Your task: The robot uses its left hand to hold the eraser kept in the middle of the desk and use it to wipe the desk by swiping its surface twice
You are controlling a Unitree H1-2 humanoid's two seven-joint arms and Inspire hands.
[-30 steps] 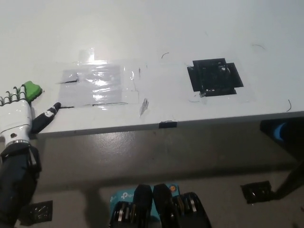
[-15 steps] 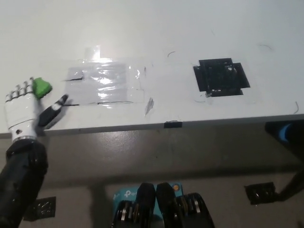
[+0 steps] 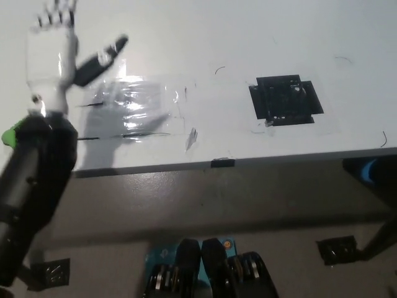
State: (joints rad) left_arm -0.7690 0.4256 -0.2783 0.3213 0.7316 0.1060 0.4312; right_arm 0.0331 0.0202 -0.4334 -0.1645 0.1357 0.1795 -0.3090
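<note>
Currently the white left hand [image 3: 53, 46] is raised over the far-left part of the white desk [image 3: 217, 37], fingers spread and holding nothing. The small green eraser [image 3: 8, 136] is not in it: only a sliver shows at the picture's left edge, mostly hidden behind the black forearm [image 3: 31, 186], a little in from the near desk edge. It rests on the desk. Right hand not in view. The glossy clear tape patch [image 3: 133, 105] with thin black marker lines sits just right of the hand; the black square tape patch [image 3: 285, 100] is well apart to the right. Judgement: the eraser needs regrasping before any swipe counts. To do it well: bring the hand back down and toward the near-left edge, approach from above so the forearm stops occluding it, close fingers on the eraser's sides, keep its flat face down. Then press lightly and sweep across the marker lines on the clear tape. Risk: nudging the eraser off the desk edge during approach.
</note>
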